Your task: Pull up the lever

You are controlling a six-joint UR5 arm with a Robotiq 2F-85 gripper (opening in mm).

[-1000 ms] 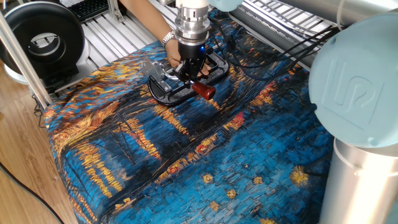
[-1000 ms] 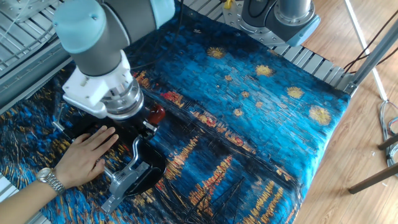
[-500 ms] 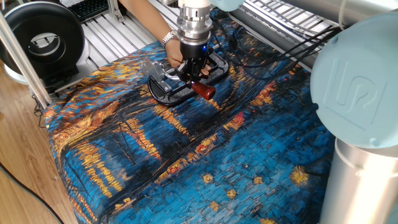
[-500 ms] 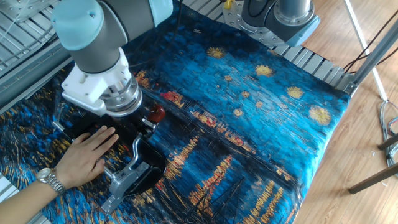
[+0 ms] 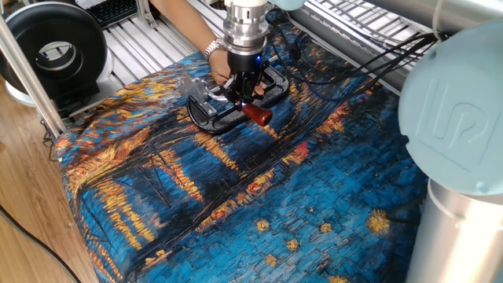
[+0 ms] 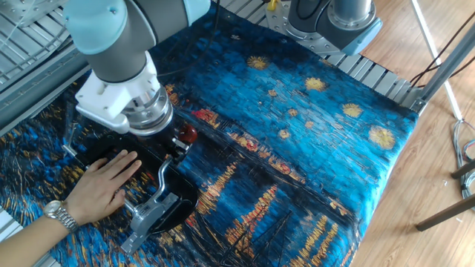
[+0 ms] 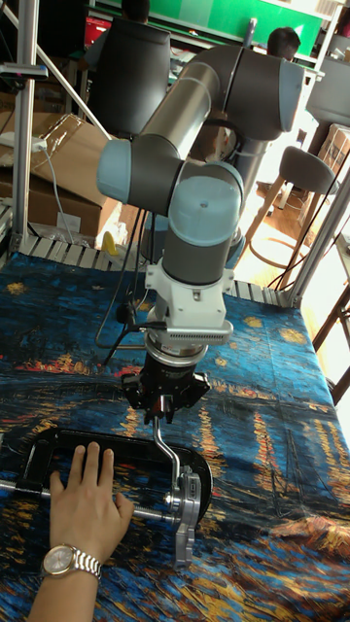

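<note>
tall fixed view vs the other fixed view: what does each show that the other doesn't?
Only the tall fixed view: people seated behind the arm.

Only the other fixed view: the lever's red tip beside the wrist, the cloth's far edge, and the wooden floor.

Both: the lever's curved silver shaft, and a person's hand flat on the black clamp frame, wearing a watch; whether the jaws are shut shows in neither.

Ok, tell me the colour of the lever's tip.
Red. The lever tip shows best in one fixed view, just below the robot's hand.
</note>
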